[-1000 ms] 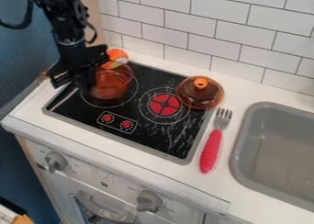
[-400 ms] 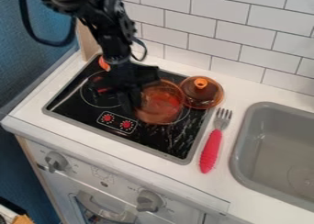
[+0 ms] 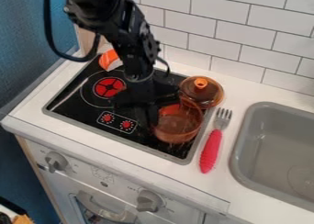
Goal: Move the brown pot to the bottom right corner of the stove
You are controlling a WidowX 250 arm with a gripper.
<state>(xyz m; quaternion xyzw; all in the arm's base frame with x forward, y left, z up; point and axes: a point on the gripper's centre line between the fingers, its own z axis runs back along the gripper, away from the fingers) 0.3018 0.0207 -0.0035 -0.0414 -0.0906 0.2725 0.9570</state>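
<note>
Fingers (image 3: 154,119) gripping brown pot (image 3: 179,123), tips indistinct (black on black), arm (image 3: 131,39) cropped

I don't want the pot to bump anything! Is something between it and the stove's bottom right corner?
Nothing that I can see, just black stove top between the brown pot and that corner. The lid is behind the pot, and the fork lies off to the right, on the counter.
</note>
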